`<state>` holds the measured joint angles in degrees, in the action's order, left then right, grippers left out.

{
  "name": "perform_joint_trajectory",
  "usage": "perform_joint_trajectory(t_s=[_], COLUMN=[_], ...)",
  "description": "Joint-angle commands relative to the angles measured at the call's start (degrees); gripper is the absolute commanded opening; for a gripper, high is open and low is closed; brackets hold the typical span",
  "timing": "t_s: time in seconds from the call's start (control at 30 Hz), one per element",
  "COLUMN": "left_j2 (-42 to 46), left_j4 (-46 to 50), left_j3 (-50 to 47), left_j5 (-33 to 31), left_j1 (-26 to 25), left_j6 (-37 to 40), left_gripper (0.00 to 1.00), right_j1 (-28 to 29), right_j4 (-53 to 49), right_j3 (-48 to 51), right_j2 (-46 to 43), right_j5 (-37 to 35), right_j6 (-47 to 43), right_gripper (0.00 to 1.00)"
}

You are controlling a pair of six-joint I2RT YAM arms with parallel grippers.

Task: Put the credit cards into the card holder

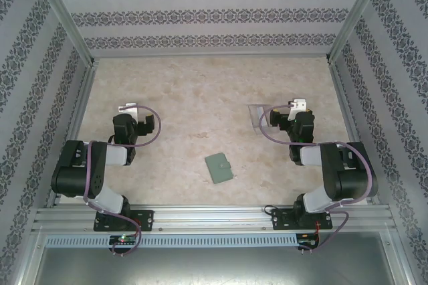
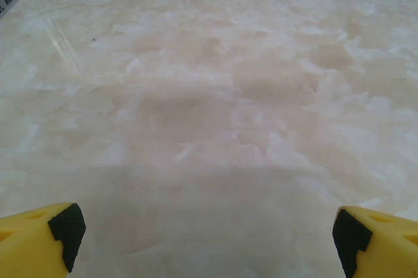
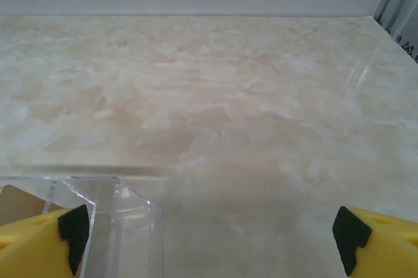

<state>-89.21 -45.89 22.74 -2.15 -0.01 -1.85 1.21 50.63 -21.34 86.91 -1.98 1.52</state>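
Note:
The card holder (image 1: 219,168) is a small sage-green case lying shut and flat on the table, between the two arms and nearer the front. My left gripper (image 1: 130,109) sits at the left, well away from it, and is open over bare tabletop (image 2: 209,239). On the right, my right gripper (image 1: 297,106) is open too, with nothing between its fingers (image 3: 209,239). A clear plastic box (image 1: 260,116) stands just left of it, beside the left finger (image 3: 104,219). A flat tan piece (image 3: 16,201) shows inside the box. I cannot make out the credit cards as such.
The marble-patterned tabletop (image 1: 200,98) is ringed by patterned walls (image 1: 200,17) at the back and sides. A metal rail (image 1: 214,217) with the arm bases runs along the front edge.

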Motion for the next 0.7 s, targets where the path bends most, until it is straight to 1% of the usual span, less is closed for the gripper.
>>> perform_joint_trajectory(t_s=[0.0, 0.67], left_j2=[-0.11, -0.18], left_j4=[-2.46, -2.3], left_j3=[0.55, 0.64], left_j5=[-0.66, -0.66], left_j1=[-0.34, -0.34], left_j6=[0.79, 0.79], left_gripper=[0.99, 0.99], right_j1=[-0.52, -0.43], right_j4=[0.34, 0.26], right_j3=[-0.93, -0.94], right_j2=[-0.41, -0.38], right_j5=[1.41, 0.8], right_j6=[-0.07, 0.09], right_gripper=[0.98, 0.98])
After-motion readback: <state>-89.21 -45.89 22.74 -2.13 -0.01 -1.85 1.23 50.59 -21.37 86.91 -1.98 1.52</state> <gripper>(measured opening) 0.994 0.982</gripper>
